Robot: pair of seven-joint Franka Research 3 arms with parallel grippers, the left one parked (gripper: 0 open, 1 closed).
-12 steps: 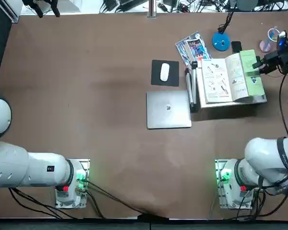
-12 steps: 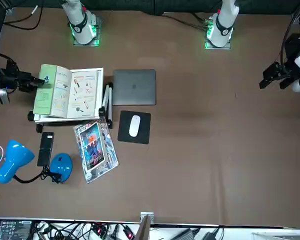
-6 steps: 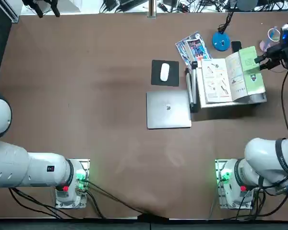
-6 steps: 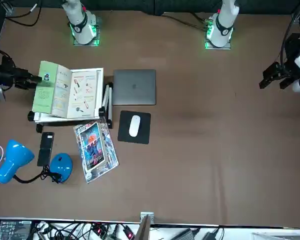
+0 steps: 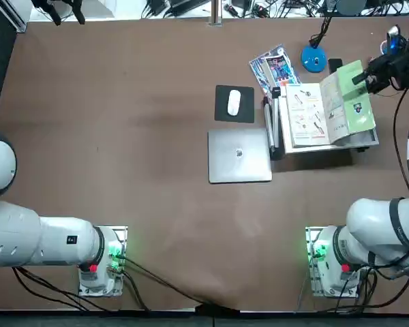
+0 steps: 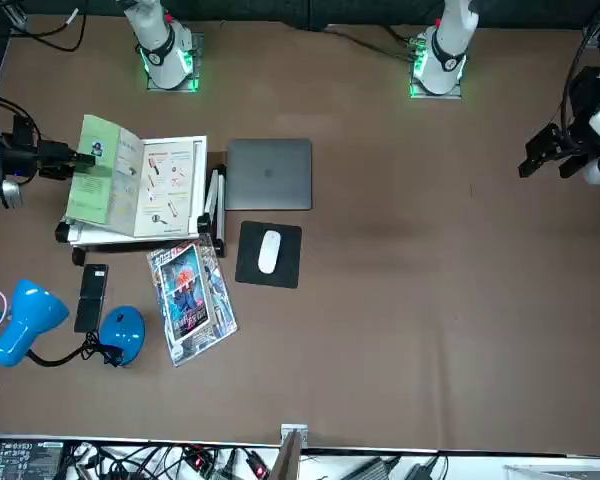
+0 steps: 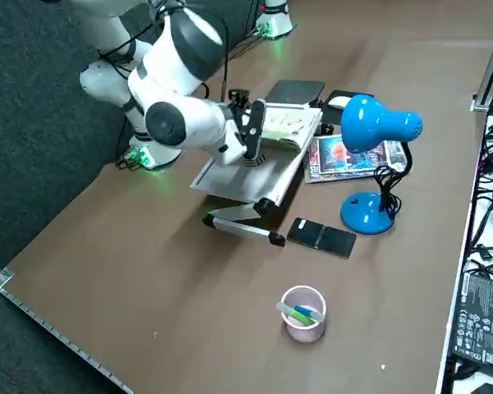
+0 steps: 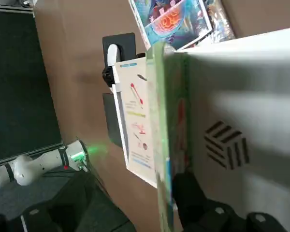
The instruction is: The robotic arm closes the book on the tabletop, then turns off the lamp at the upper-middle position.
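Top view: the green cover [image 5: 358, 105] now tilts higher beside the right gripper [image 5: 361, 82], fingers apart, so the book [image 5: 308, 116] is starting to close.

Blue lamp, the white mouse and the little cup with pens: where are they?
Blue lamp [image 7: 366, 213]: right side view, on its round base.
White mouse [image 6: 269, 252]: front view, on its back.
Cup [image 7: 305, 332]: right side view, on its outer wall.

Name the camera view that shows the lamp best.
The right side view: it shows the lamp side-on, with head, stem and base. The front view shows them from above; the top view, mainly the base; the wrist view, none. The right end effector is at the book.
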